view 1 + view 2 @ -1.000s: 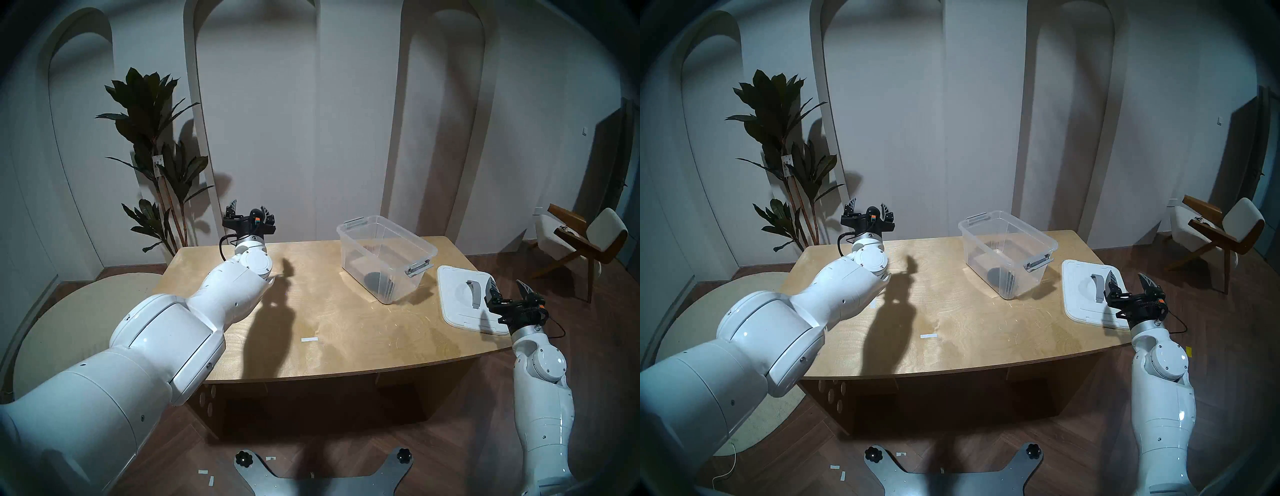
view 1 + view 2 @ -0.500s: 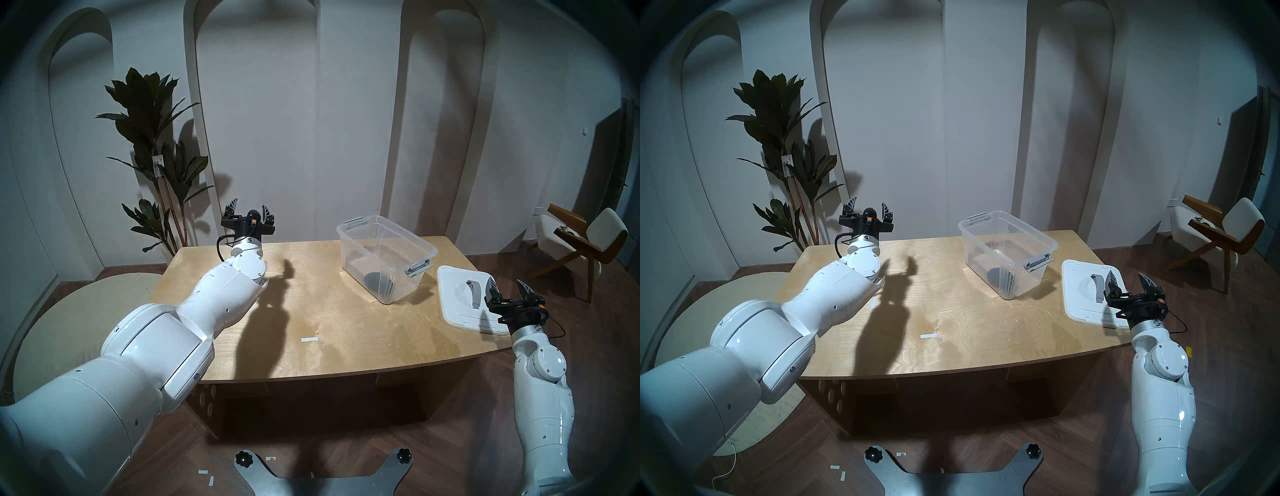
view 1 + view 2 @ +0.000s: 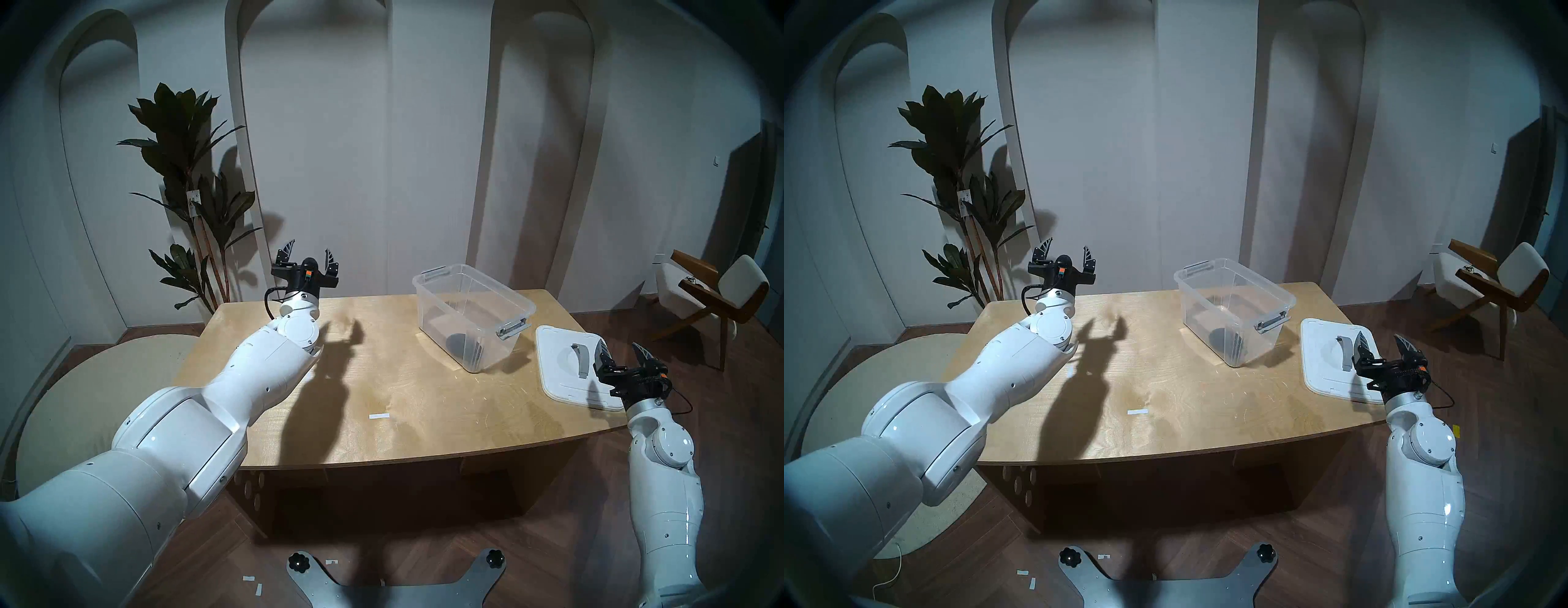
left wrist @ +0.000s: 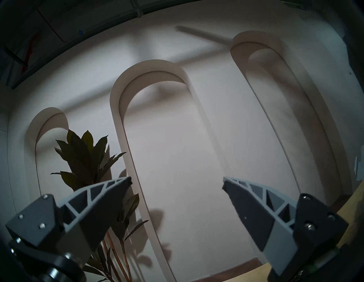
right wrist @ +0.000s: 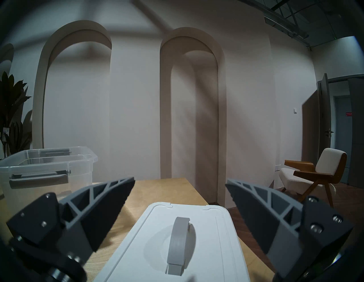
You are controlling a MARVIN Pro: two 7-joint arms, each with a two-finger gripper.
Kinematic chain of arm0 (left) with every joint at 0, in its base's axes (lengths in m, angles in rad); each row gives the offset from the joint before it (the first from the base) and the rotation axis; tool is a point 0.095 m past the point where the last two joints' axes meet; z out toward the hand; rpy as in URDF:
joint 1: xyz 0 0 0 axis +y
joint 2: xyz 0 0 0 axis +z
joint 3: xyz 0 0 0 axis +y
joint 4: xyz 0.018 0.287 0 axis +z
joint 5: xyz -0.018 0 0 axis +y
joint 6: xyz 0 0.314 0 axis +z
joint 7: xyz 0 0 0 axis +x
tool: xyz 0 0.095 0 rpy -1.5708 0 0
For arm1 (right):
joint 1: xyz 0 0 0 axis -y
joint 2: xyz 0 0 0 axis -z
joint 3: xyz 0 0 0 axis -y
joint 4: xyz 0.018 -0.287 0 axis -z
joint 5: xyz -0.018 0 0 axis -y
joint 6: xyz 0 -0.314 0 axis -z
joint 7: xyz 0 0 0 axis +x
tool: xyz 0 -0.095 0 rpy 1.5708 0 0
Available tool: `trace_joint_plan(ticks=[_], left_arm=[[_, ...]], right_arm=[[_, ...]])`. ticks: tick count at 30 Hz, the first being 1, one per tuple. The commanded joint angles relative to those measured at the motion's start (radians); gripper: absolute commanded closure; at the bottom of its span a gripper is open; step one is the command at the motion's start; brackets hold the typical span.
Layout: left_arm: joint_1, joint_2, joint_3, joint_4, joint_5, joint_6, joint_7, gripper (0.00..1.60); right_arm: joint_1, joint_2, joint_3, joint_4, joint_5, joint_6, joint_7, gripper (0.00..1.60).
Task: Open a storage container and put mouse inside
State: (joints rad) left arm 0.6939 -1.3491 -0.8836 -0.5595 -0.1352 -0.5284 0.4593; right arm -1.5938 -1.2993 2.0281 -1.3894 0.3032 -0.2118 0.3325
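Note:
The storage container [image 3: 473,314] is a clear bin with grey latches, standing open with no lid at the table's back right; it also shows in the right wrist view [image 5: 47,169]. A dark oval shape, the mouse [image 3: 457,342], shows through the bin's near wall, low inside it [image 3: 1219,337]. The white lid [image 3: 564,382] with its grey handle [image 5: 178,242] lies flat at the table's right edge. My right gripper [image 3: 619,350] is open and empty just in front of the lid. My left gripper [image 3: 309,252] is open and empty, raised over the table's far left corner and facing the wall [image 4: 176,182].
A potted plant [image 3: 191,178] stands behind the table's left corner, close to my left gripper. A wooden chair [image 3: 712,297] stands at the far right. A white tape strip [image 3: 379,416] lies on the wooden table [image 3: 403,382]. A round cream rug [image 3: 85,390] lies on the floor at the left.
My left arm has drawn back to the left, and its gripper has tipped up slightly, staying open. The right arm, bin, lid and mouse have not moved.

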Motion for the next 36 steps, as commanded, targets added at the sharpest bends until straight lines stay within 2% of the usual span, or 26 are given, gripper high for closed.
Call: trace_joint_plan(ticks=[1, 12, 13, 14, 18, 23, 36], left_arm=[[0.022, 0.048, -0.009, -0.1, -0.009, -0.017, -0.02, 0.0], [0.1, 0.118, -0.022, -0.266, -0.038, -0.006, -0.065, 0.0], [0.097, 0.117, -0.022, -0.256, -0.039, -0.008, -0.068, 0.0], [0.112, 0.13, -0.024, -0.292, -0.043, -0.003, -0.071, 0.0], [0.128, 0.147, -0.027, -0.323, -0.053, 0.002, -0.085, 0.0], [0.168, 0.2, -0.03, -0.407, -0.068, 0.043, -0.113, 0.0], [0.24, 0.29, -0.046, -0.591, -0.128, 0.169, -0.178, 0.0]], right_arm=[[0.008, 0.003, -0.002, -0.021, 0.0, -0.007, 0.003, 0.0], [0.008, 0.003, -0.001, -0.022, 0.0, -0.008, 0.003, 0.0], [0.008, 0.003, -0.001, -0.022, 0.0, -0.008, 0.004, 0.0], [0.008, 0.003, -0.001, -0.022, 0.0, -0.008, 0.004, 0.0], [0.008, 0.003, -0.001, -0.023, 0.0, -0.008, 0.004, 0.0], [0.007, 0.002, -0.001, -0.025, 0.0, -0.009, 0.004, 0.0], [0.005, 0.001, -0.001, -0.028, 0.0, -0.009, 0.005, 0.0]])
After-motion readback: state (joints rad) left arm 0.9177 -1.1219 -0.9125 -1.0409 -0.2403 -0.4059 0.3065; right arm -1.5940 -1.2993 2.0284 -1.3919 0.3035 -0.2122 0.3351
